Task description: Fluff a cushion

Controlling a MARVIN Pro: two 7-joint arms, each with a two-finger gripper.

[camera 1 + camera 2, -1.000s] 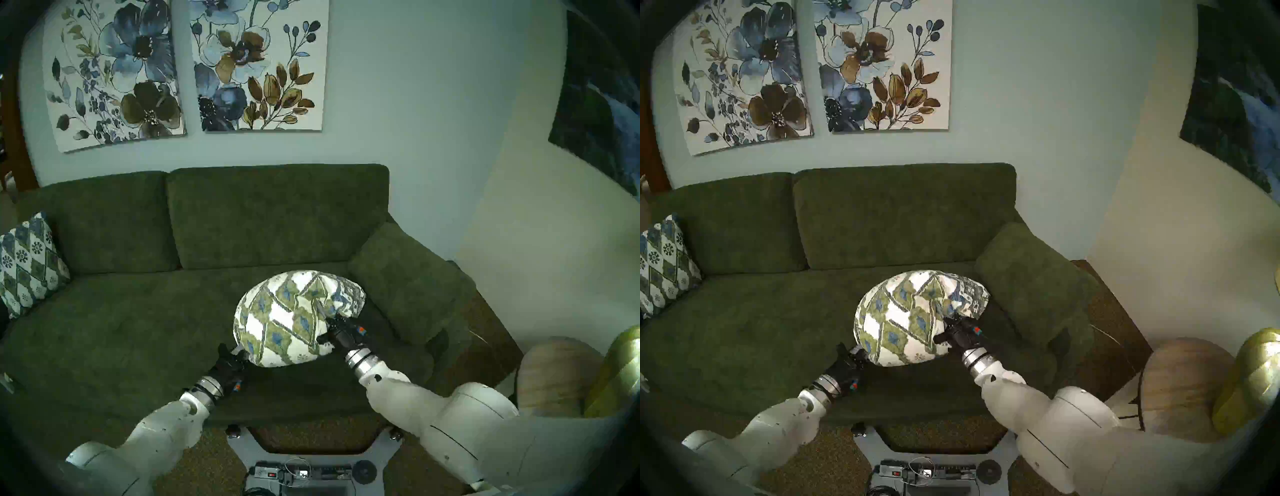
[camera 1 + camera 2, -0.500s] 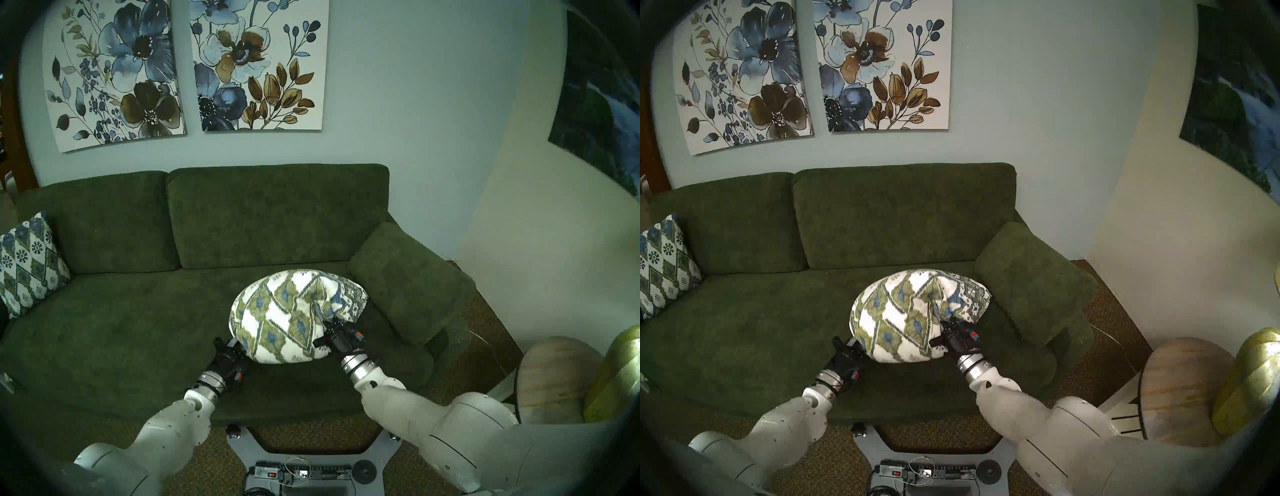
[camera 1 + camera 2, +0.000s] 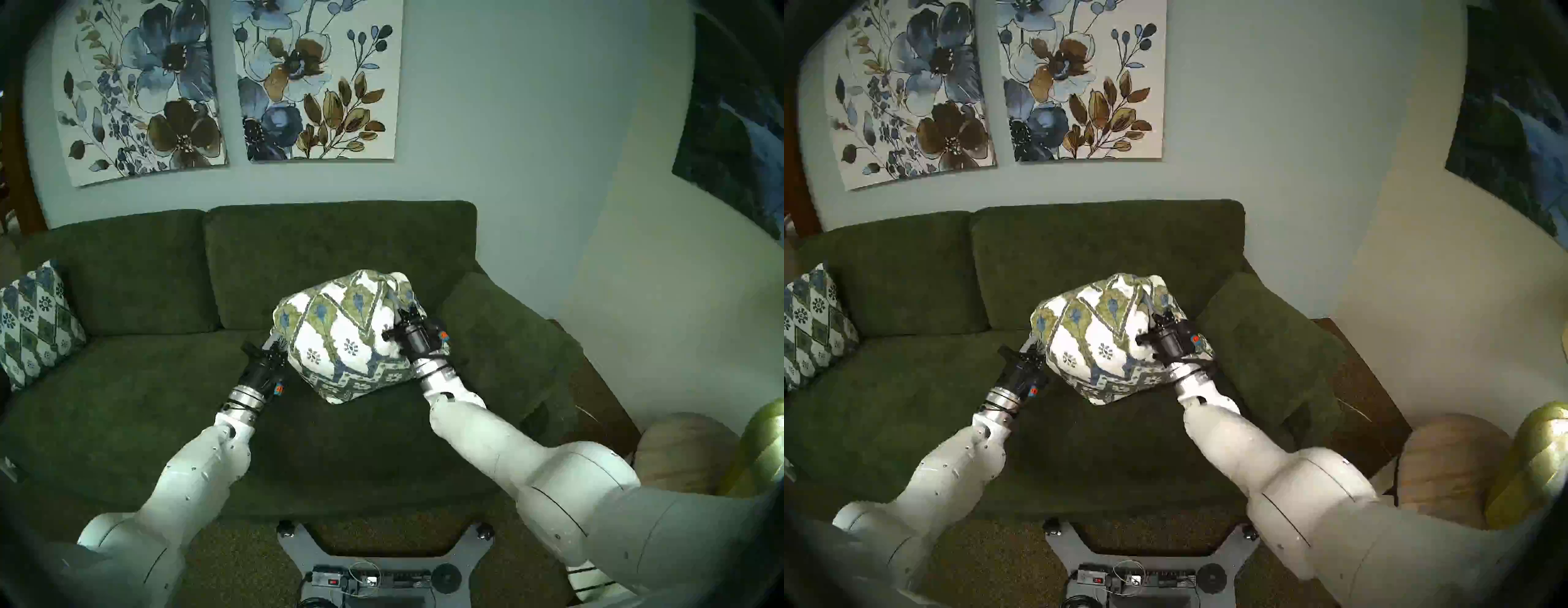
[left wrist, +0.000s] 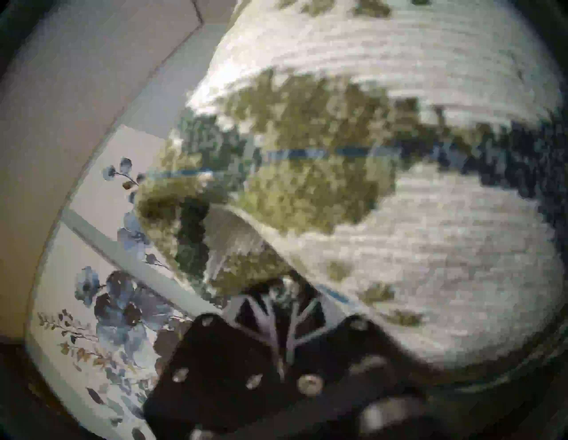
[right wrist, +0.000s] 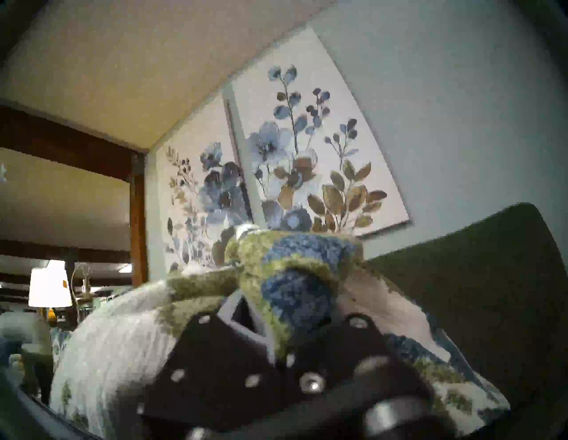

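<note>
My left jaws (image 3: 278, 339) and right jaws (image 3: 403, 316) are each clamped on fabric of the patterned cushion (image 3: 343, 339), held mid-frame above the green sofa (image 3: 148, 382) seat

Both arms reach forward and up — left hand (image 3: 278, 339) and right hand (image 3: 401, 316) both clamped tight.

Green sofa (image 3: 140, 407); patterned pillow (image 3: 36, 322) on seat at left end.
</note>
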